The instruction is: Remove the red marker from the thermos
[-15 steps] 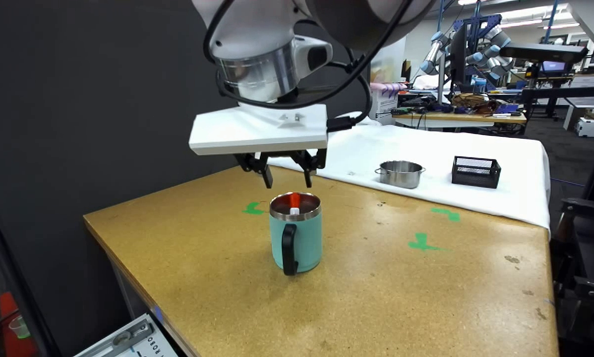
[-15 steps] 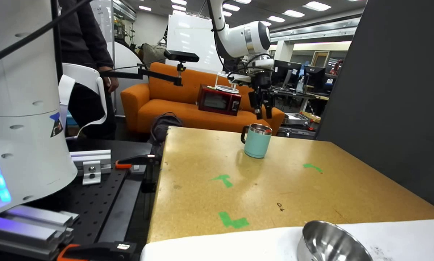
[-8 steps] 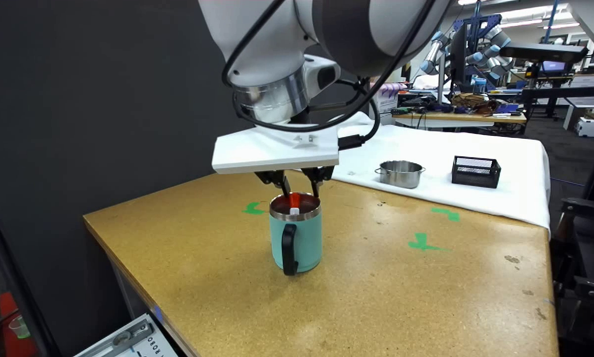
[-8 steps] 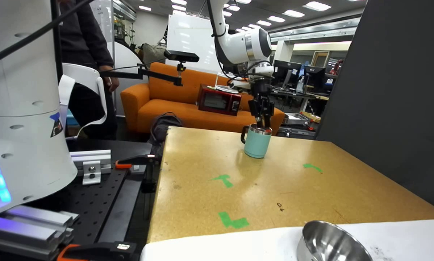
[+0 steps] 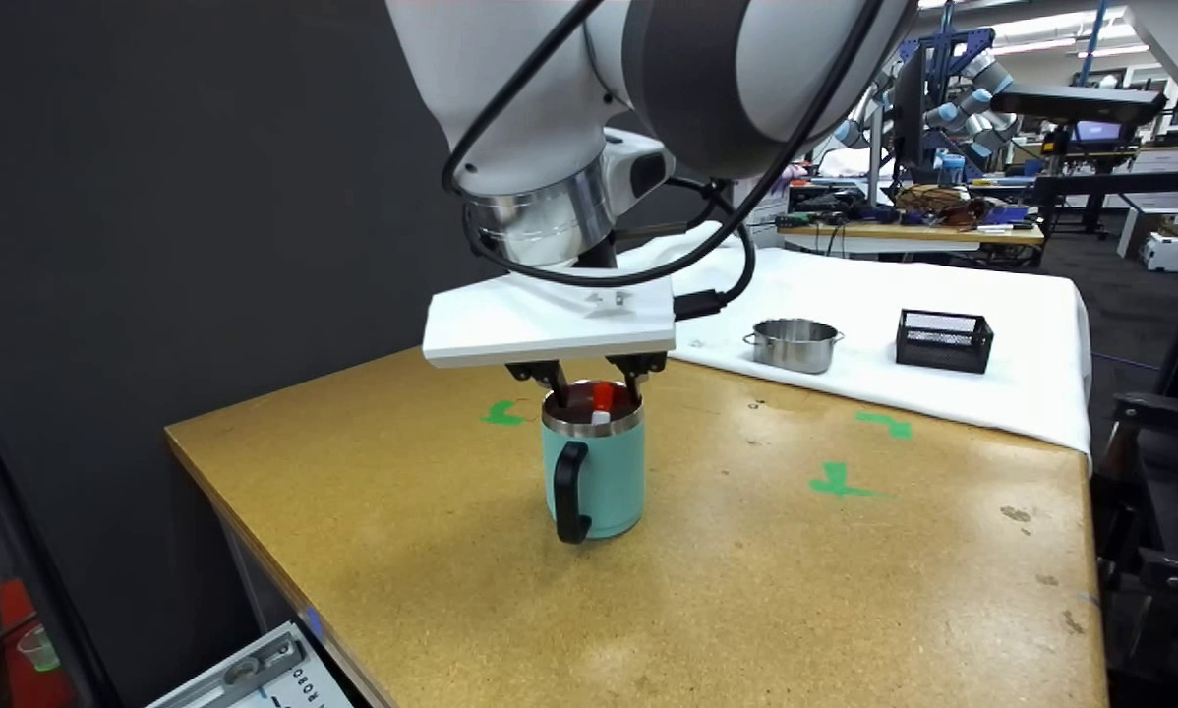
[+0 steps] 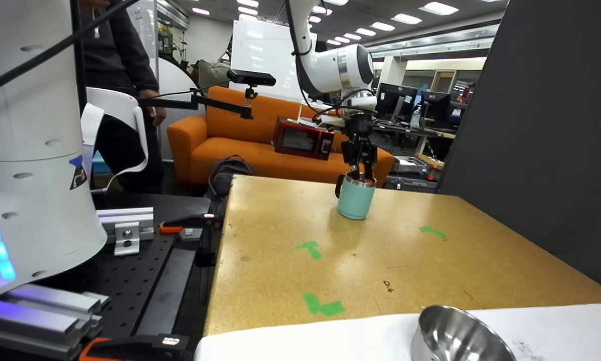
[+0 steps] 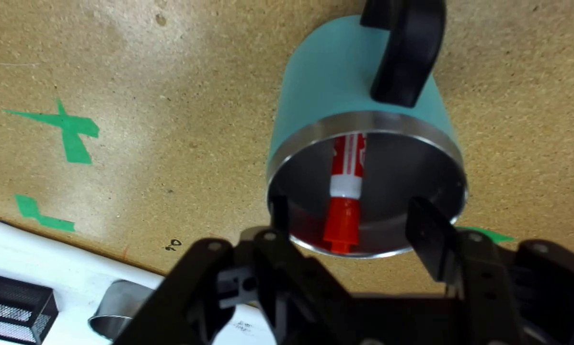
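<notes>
The thermos, a teal mug with a metal rim and black handle (image 5: 594, 482), stands upright on the wooden table; it also shows in an exterior view (image 6: 356, 200) and in the wrist view (image 7: 325, 81). The red marker (image 5: 602, 397) leans inside it. In the wrist view the marker (image 7: 343, 215) shows its red cap near the rim, a white band and a red body; its lower end is hidden by the mug wall. My gripper (image 7: 348, 206) is open, with its fingertips dipped inside the mug's mouth on both sides of the marker, apart from it. It points down over the mug (image 5: 599, 398).
A steel pot (image 5: 795, 346) and a black mesh basket (image 5: 944, 341) stand on a white cloth (image 5: 1031, 393) at the table's far side. Green tape marks (image 7: 71, 129) lie on the table. A dark panel (image 5: 206, 197) rises along one edge.
My gripper has come down from above the mug until its fingertips are inside the mouth. The mug has shifted slightly and the marker in it has moved a little sideways.
</notes>
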Robot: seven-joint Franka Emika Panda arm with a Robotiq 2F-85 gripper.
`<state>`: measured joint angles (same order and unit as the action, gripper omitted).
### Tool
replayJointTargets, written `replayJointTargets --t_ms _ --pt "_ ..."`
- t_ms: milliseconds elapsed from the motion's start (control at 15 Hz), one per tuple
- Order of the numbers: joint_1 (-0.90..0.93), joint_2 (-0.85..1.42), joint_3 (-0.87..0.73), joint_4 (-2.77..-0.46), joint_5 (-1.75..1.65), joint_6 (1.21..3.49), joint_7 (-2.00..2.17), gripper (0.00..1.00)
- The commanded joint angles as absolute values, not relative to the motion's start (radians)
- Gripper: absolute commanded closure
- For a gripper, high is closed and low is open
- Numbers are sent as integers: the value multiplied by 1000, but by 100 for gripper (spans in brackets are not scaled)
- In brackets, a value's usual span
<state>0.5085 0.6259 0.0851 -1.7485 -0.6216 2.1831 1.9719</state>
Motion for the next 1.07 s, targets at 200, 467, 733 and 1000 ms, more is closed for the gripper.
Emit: replayJointTargets --t_ms 200,467,733,1000 --pt "508 629 81 -1753 -621 2214 1958 40" --pt "509 630 82 -1752 -615 2206 1960 39" --pt "509 630 83 -1751 -609 2199 1963 57" --pt "510 630 82 -1750 -607 2195 1967 85"
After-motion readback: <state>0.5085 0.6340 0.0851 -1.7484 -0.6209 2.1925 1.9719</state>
